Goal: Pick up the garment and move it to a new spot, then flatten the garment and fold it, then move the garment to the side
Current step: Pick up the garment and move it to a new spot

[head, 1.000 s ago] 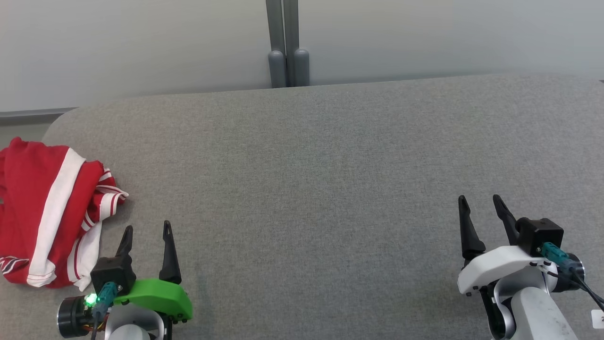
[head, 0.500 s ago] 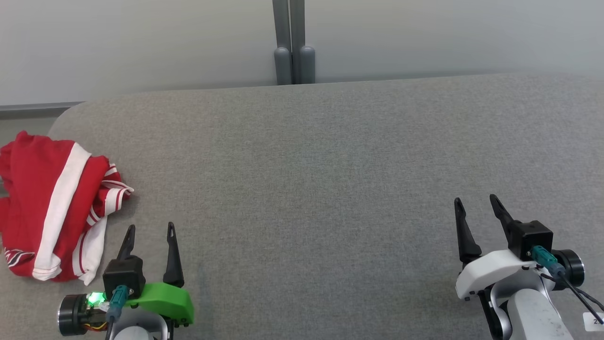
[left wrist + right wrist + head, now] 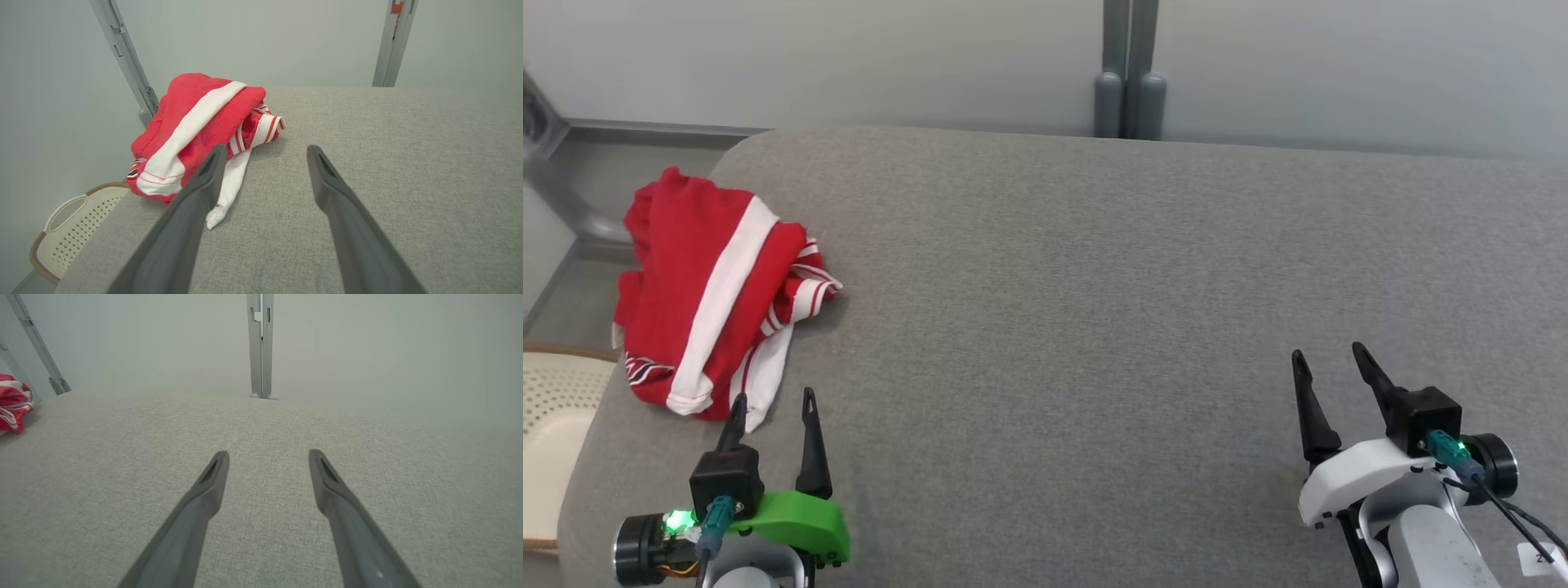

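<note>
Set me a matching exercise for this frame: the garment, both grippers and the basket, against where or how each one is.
Column one:
1. garment
2. left gripper
3. right gripper
4. basket

Column two:
A. open, over a bare stretch of the grey padded surface, far from the garment
B. cream, perforated, beyond the surface's left edge
C. red and white, crumpled at the surface's left end
D. open, fingers close by the garment

Pairs: 1-C, 2-D, 3-A, 4-B
</note>
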`<state>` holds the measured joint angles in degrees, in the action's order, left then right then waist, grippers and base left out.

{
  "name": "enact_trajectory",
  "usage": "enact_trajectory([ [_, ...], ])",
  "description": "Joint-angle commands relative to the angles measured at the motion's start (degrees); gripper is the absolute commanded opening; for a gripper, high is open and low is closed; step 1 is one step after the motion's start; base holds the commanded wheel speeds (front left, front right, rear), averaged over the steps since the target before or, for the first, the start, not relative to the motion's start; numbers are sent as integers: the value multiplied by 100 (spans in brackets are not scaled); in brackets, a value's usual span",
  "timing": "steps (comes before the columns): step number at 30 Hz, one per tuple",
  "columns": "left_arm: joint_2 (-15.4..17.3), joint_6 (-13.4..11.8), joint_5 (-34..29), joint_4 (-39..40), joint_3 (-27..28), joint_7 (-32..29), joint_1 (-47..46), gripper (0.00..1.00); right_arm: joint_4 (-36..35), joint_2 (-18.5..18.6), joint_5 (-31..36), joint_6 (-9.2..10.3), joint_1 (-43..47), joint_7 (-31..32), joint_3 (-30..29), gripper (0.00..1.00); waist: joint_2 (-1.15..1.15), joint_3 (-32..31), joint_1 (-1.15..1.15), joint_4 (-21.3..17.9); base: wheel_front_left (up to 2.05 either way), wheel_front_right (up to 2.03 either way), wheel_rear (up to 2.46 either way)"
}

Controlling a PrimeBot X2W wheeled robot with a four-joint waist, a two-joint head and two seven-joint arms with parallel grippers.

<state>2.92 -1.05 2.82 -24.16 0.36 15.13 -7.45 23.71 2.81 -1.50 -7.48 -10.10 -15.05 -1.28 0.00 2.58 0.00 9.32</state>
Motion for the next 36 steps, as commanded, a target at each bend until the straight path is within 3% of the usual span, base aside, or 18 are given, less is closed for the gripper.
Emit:
enact_trajectory([
  [1,10,-10,-8,4,55,5,67,100,6,17,-38,-1,52,-19,53,100,0,0,0,451,0,0,0],
  [19,7,-41,-22,18,436,4,437,100,145,19,-181,-1,104,-19,641,100,0,-58,0,2019,0,0,0],
  [26,2,-63,35,51,513,4,426,100,180,22,-171,-1,8,-19,717,100,0,18,0,2082,0,0,0],
  [36,1,-182,436,7,415,5,51,100,132,20,98,-1,-196,-19,682,100,0,442,0,1738,0,0,0],
])
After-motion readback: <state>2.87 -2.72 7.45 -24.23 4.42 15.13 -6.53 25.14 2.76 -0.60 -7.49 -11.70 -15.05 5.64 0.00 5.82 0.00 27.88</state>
